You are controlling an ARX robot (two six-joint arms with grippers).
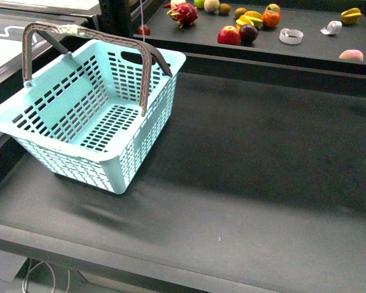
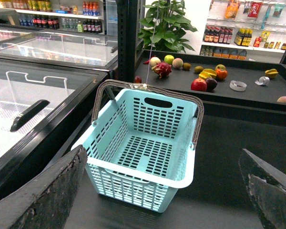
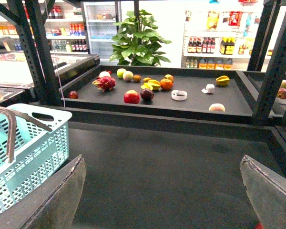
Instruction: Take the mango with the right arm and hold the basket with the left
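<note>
**Mango** (image 1: 251,19): yellow fruit, judged the mango, lay untouched on the rear shelf (image 1: 305,52) just beside a red apple (image 1: 229,35).
**Basket** (image 1: 140,152): stood empty on the near shelf (image 1: 262,171), at its left, handles (image 1: 147,79) raised.
**Left gripper** (image 2: 162,151): spread wide above the basket, apart from it.
**Right gripper** (image 3: 162,157): spread wide, empty, facing the fruit.
**Step, as judged:** approach. Next, a long right reach was needed, and the left had to close on the rim or a handle.

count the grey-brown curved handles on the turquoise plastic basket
2. Both stand raised, tops meeting above the light turquoise plastic basket: the nearer grey-brown handle rises at the camera side, the farther grey-brown handle slants up from the far side. None hidden.
</note>
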